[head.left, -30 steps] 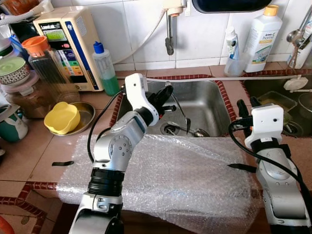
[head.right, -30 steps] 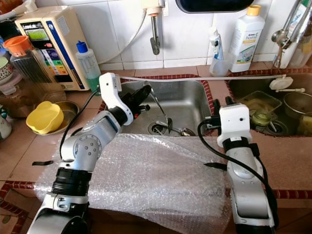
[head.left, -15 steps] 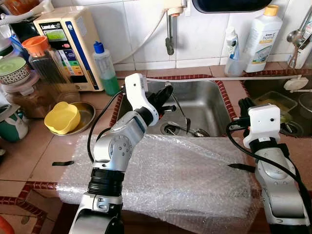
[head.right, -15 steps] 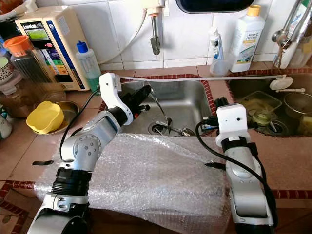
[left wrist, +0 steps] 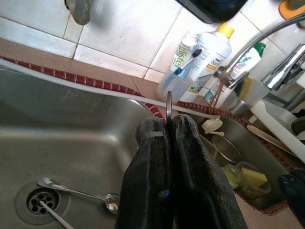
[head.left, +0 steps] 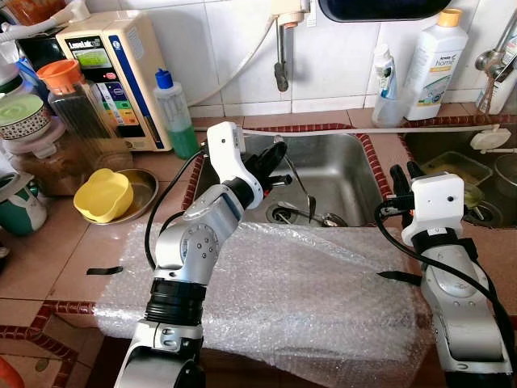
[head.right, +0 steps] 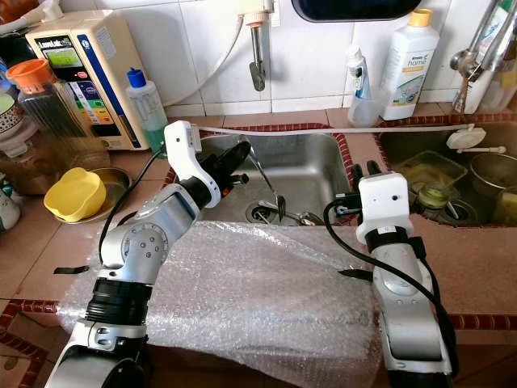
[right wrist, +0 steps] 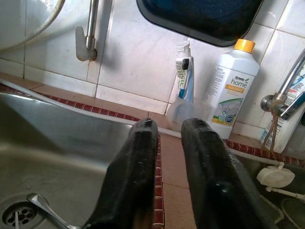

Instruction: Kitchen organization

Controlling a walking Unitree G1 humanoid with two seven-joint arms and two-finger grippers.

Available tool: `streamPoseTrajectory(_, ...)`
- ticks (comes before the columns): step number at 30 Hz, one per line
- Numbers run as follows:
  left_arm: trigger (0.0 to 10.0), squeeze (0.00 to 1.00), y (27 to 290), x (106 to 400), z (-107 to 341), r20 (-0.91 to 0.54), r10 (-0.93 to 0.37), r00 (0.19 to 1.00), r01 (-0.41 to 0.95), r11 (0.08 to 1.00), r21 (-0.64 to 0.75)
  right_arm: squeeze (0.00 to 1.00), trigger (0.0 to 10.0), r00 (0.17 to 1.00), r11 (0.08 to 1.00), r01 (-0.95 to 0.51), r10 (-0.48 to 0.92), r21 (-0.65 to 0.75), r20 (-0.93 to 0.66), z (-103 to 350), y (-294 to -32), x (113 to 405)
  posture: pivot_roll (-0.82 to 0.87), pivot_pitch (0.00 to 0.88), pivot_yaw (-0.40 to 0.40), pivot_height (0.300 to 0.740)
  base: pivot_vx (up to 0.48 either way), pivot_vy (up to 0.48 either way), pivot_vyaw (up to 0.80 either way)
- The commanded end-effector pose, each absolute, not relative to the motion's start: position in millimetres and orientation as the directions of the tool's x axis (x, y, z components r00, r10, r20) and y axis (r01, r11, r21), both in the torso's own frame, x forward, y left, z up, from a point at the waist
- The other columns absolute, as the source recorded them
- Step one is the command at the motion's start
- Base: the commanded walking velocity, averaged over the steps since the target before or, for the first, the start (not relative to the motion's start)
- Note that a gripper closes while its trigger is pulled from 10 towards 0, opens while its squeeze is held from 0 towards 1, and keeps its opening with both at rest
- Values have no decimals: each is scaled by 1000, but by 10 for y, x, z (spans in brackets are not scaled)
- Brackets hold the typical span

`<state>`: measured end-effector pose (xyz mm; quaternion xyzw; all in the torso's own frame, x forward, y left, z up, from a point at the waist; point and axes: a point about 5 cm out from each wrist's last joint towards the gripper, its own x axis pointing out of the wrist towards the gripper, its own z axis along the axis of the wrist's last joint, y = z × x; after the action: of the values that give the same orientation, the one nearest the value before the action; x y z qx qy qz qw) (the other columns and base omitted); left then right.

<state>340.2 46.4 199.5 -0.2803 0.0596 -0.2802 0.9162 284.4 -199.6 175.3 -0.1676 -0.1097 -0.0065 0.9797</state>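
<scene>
Our left gripper (head.left: 277, 158) hangs over the sink (head.left: 339, 166) near its left rim, fingers (left wrist: 157, 157) pressed together on a spoon (head.left: 299, 183). The spoon's thin handle pokes out past the fingertips in the wrist view, and from the head views it slants down into the basin with its bowl above the drain (head.left: 282, 214). Another spoon (left wrist: 76, 191) lies on the sink bottom beside the drain. Our right gripper (head.left: 403, 175) sits at the sink's right rim, fingers (right wrist: 138, 157) slightly parted and holding nothing. A sheet of bubble wrap (head.left: 283, 299) covers the counter's front edge. At the counter's left end a yellow bowl (head.left: 102, 196) rests in a steel dish.
</scene>
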Motion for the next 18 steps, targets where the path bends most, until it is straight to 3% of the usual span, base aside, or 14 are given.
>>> streamPoseTrajectory(1,10000,0,489,3399,2028,56,-537,842,479,695,-535,1000,10000,973,947,34,42,-319,228,1774,-1955,2862,-45,0,131,740,0,0,0)
streamPoseTrajectory(18,10000,0,481,3401,2033,56,-540,840,482,695,-533,1000,10000,972,952,3,69,-306,226,1771,-1931,2872,-45,0,132,740,0,0,0)
